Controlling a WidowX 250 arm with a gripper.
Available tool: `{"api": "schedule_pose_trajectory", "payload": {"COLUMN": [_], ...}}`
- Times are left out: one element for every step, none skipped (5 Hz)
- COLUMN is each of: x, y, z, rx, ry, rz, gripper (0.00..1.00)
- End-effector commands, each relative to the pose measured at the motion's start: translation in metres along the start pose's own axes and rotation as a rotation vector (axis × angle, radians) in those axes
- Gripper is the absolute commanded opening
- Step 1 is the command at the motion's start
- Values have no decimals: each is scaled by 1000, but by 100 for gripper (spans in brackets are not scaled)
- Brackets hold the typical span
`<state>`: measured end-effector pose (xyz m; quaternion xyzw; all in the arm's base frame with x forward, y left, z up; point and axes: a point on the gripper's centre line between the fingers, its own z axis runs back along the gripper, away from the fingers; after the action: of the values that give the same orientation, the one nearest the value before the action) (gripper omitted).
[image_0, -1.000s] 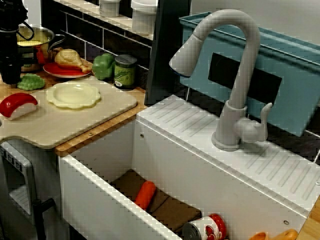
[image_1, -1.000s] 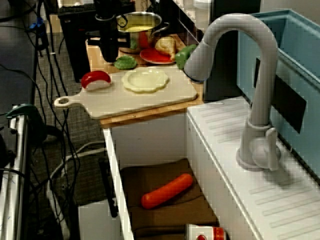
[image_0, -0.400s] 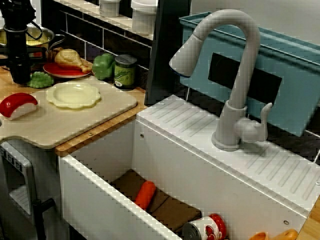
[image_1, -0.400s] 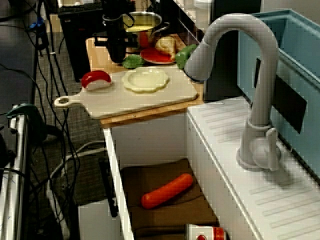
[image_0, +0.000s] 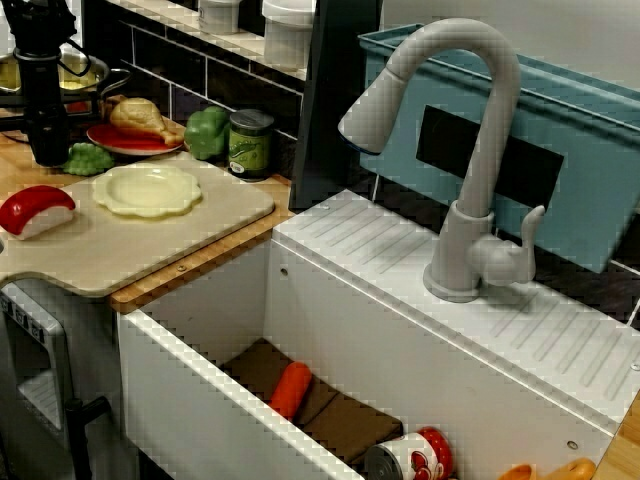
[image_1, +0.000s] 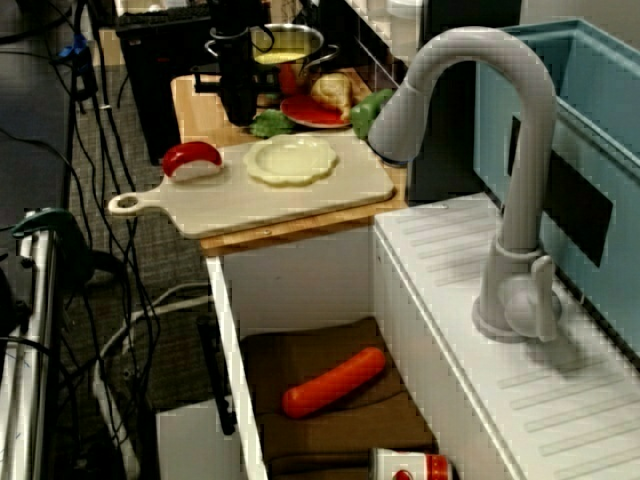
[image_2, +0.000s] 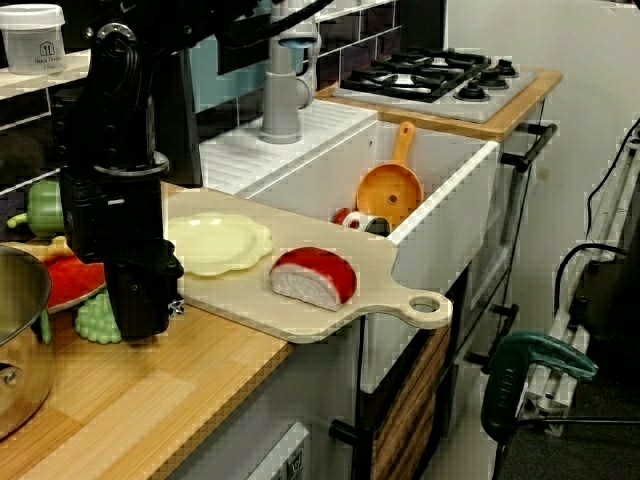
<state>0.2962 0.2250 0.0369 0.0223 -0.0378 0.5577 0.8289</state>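
Stock: one green vegetable (image_2: 95, 320) touching your gripper (image_2: 140, 328), one yellow plate (image_2: 215, 243) near its jaws. Arm vertical, tip down; jaw gap unreadable.

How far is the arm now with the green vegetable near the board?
Done: the gripper is down at the counter, against the green vegetable. In hand: a grasp or push; whether the jaws hold it cannot be told. Left: the vegetable lies unlifted beside the red plate, off the board.

Green bumpy toy veg (image_0: 88, 158): small, lying on wood counter (image_0: 18, 174), just beside red plate (image_0: 110, 141).
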Motion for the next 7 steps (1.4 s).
{"api": "schedule_pose_trajectory", "payload": {"x": [9,6,-3,-13,-22,-29,-32], "y": [8,14,16,15,7,0,1], "z": [29,42,56,65,67,70,71], "rx": [-45,-72,-103,-123,-139,-150,-172], "ry": [-41,-25,-12,-2,-1,-23,-15], "rz": [-18,-33,-69,-131,-239,-354,-454], "gripper": [100,100,100,100,100,100,100]}}
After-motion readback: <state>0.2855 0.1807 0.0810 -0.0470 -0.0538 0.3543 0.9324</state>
